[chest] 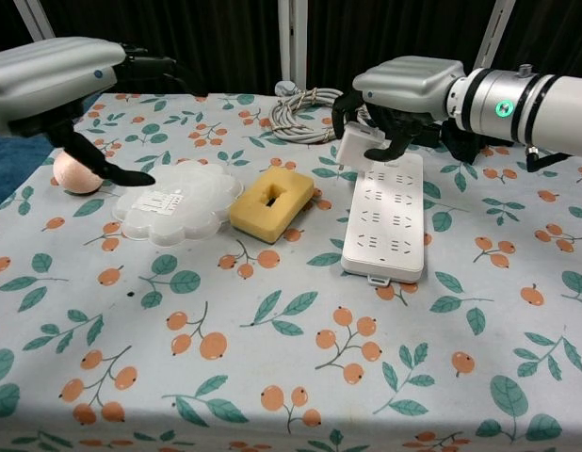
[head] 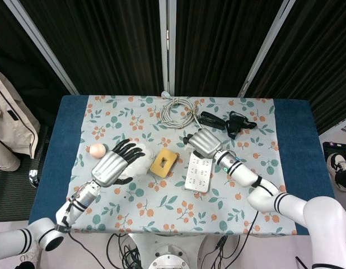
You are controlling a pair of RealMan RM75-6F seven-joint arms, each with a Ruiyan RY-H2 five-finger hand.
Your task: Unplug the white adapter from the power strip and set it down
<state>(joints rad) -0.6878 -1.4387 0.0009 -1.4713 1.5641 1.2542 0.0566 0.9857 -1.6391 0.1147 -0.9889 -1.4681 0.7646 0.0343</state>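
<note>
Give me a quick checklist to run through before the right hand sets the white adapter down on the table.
1. Adapter free of the power strip: ok, the white adapter is lifted clear above the strip's far end.
2. Hold on the adapter: ok, the right hand holds it from above with fingers curled around it.
3. Landing spot: ok, bare tablecloth shows between the yellow sponge and the strip.
4. Left hand out of the way: ok, it is raised over the table's left side, fingers apart, holding nothing.
5. Adapter prongs' direction: cannot tell.
6. Coiled cable clear of the hand: ok, it lies behind.
</note>
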